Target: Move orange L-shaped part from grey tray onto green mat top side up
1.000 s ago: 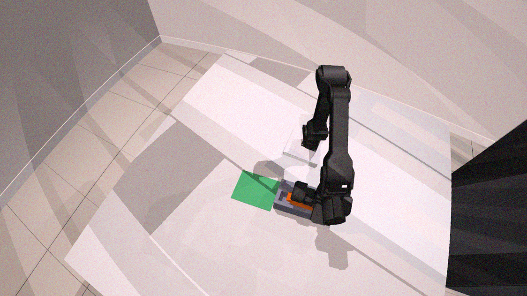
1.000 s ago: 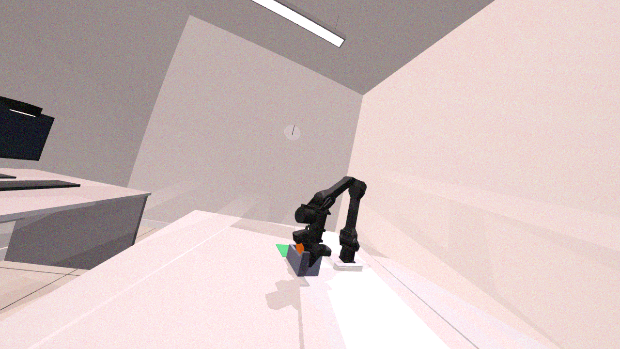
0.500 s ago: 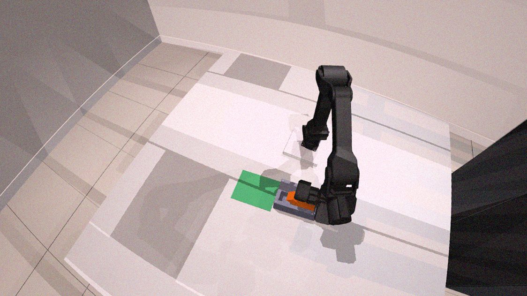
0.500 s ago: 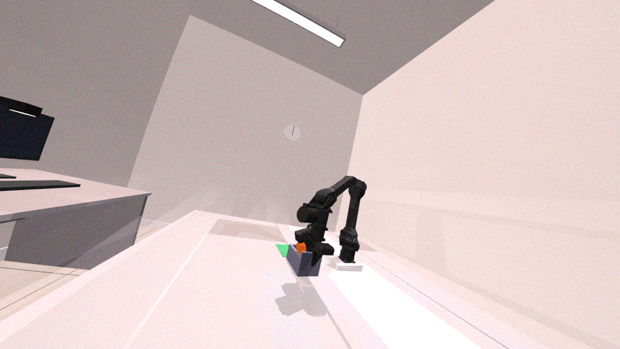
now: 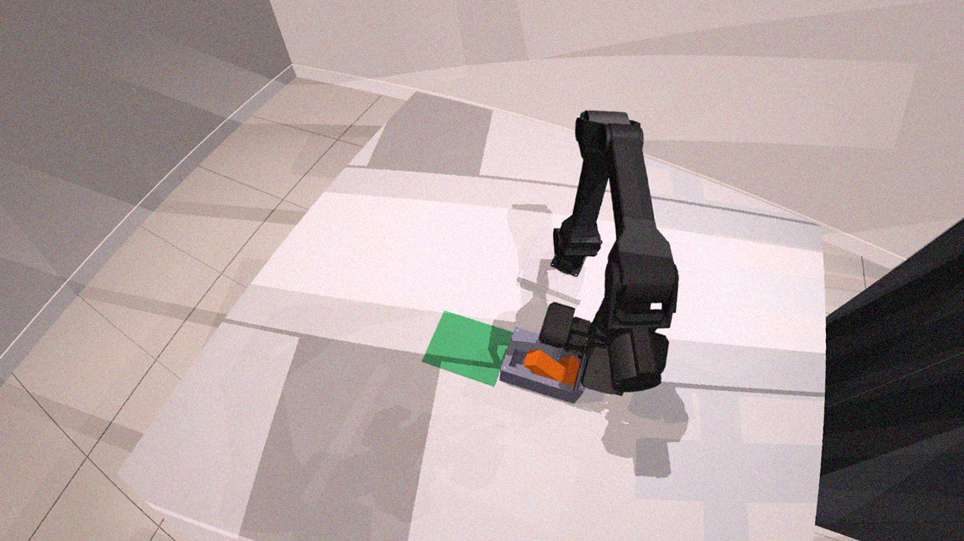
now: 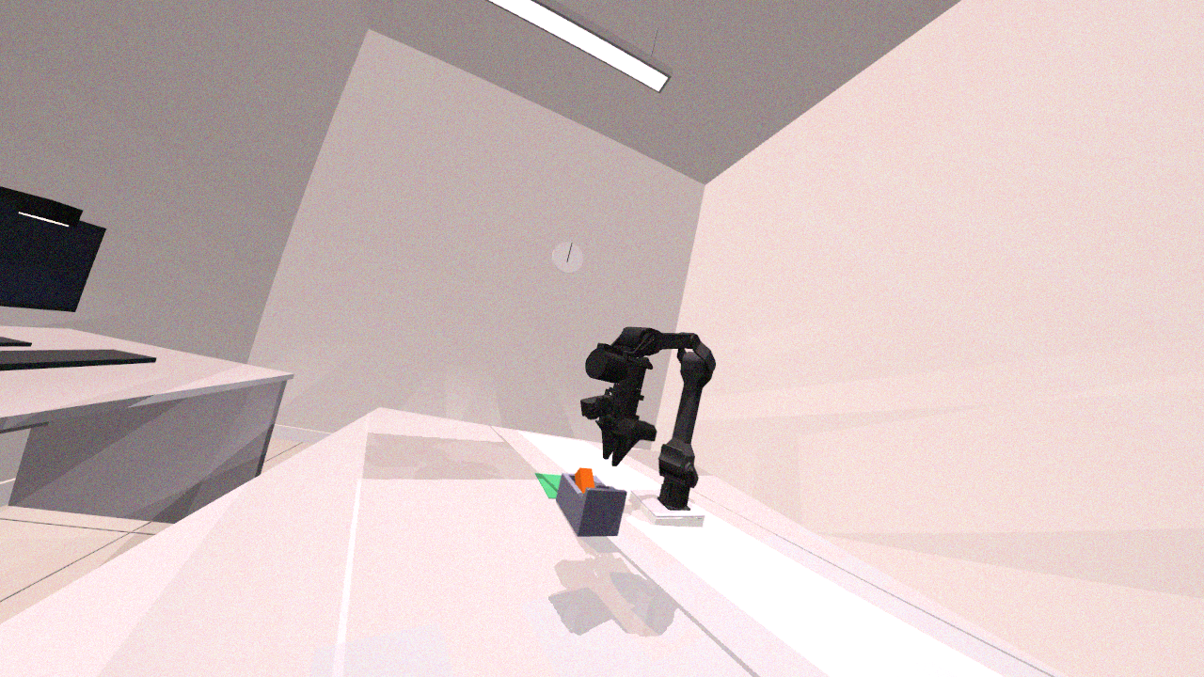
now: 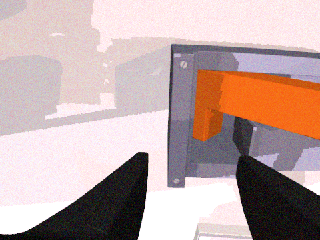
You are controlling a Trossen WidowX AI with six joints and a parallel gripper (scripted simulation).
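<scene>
Orange part [image 7: 249, 98] sits tilted in the grey tray [image 7: 180, 116], one end raised above the rim, its stepped end visible. Gripper [image 7: 191, 169] hangs above, apart from it, jaws partly spread, holding nothing.

- My top view looks steeply down from high and far off, taking in the whole white table [image 5: 377, 462] and the black six-joint arm [image 5: 627, 257].
- My exterior view sits low at the table's far end, facing along it toward the arm [image 6: 686, 403] and the back wall.
- My wrist view rides close behind the black parallel-jaw gripper [image 7: 191, 191], facing downward.
- All three share the grey rectangular tray [image 5: 512, 374] [image 6: 589, 509] [image 7: 178, 116].
</scene>
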